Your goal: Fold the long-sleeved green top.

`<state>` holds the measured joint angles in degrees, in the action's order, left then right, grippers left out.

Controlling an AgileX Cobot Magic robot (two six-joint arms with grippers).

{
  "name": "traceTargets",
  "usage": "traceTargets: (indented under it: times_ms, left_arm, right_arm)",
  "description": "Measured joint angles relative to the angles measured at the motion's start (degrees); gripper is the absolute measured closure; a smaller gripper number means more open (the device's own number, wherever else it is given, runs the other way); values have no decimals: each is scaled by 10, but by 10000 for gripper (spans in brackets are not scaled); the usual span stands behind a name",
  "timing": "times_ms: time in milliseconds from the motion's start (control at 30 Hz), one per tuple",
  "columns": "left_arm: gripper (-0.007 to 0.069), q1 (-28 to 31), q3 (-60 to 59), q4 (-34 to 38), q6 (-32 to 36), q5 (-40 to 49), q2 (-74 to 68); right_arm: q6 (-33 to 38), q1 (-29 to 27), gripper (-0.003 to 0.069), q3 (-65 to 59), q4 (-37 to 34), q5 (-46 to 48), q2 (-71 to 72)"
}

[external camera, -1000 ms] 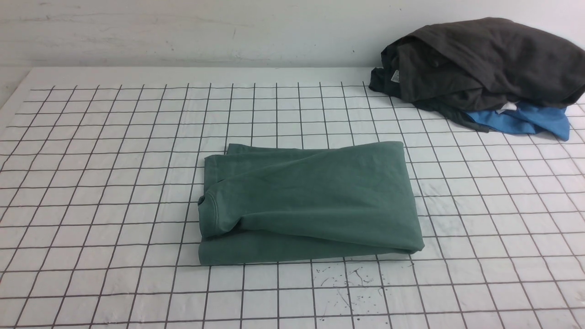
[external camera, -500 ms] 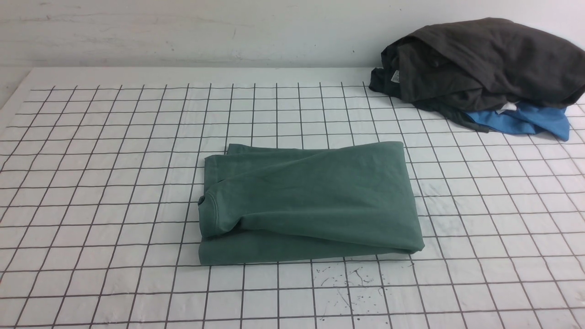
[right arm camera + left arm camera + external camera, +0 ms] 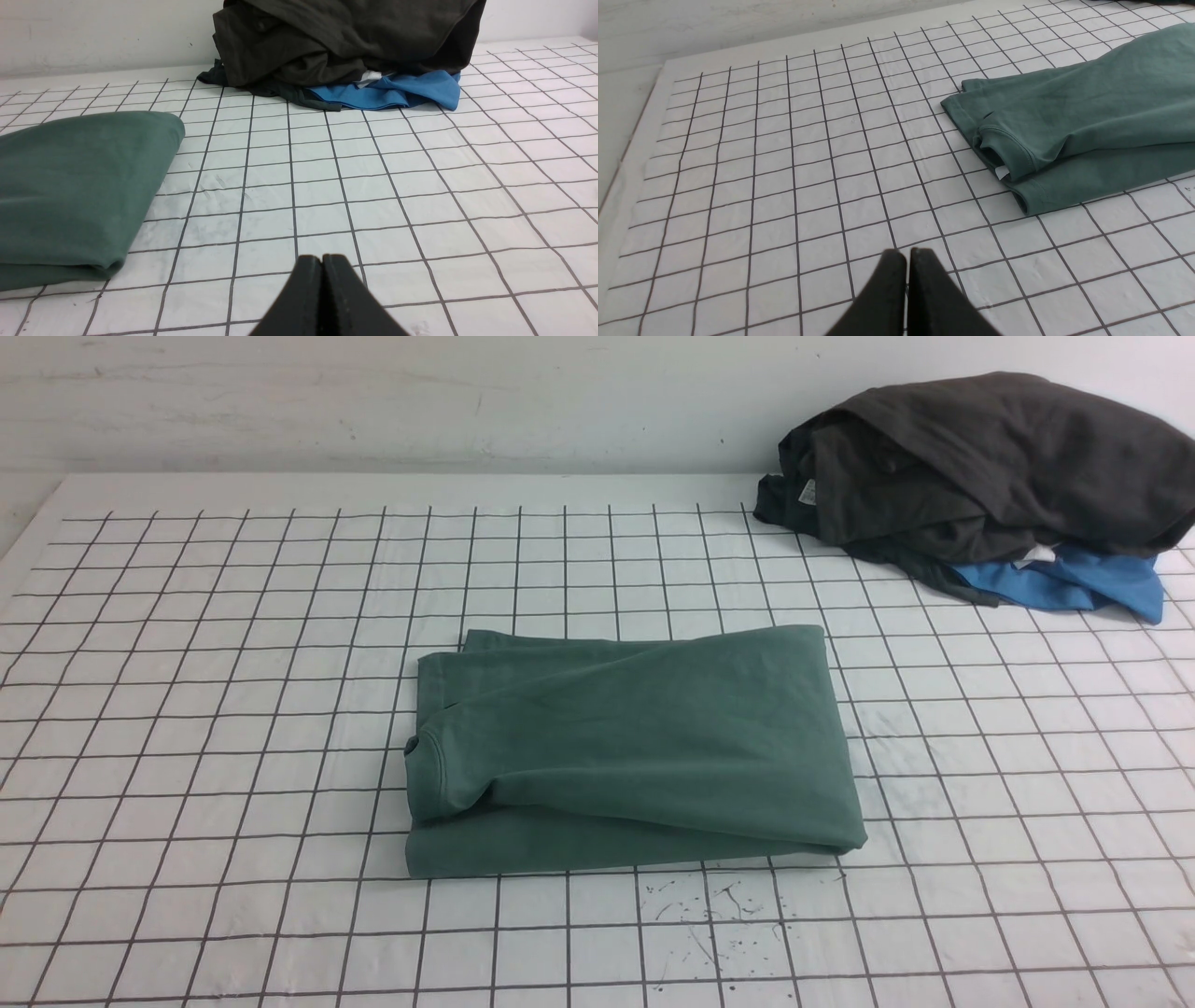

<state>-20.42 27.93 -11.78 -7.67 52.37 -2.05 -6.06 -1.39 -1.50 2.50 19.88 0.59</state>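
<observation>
The green long-sleeved top lies folded into a compact rectangle in the middle of the gridded table, its crew neck at the left end. It also shows in the left wrist view as the top, and in the right wrist view as the top. Neither arm appears in the front view. My left gripper is shut and empty, hovering over bare grid short of the top's neck end. My right gripper is shut and empty too, over bare grid beside the top's other end.
A dark grey heap of clothes sits at the back right on a bright blue garment. The white table with a black grid ends at a wall behind. Ink specks mark the front.
</observation>
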Motion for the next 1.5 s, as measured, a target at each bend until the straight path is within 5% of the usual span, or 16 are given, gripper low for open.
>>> traceTargets:
  times_ms: [433, 633, 1033, 1500]
  left_arm:
    - [631, 0, -6, -12, -1, -5, 0]
    - [631, 7, -55, 34, -2, -138, 0]
    - [631, 187, -229, 142, 95, -360, 9]
    - [631, 206, -292, 153, 121, -316, 27]
  right_arm:
    - [0, 0, 673, 0, 0, 0, 0]
    - [0, 0, 673, 0, 0, 0, 0]
    - [0, 0, 673, 0, 0, 0, 0]
    - [0, 0, 673, 0, 0, 2, 0]
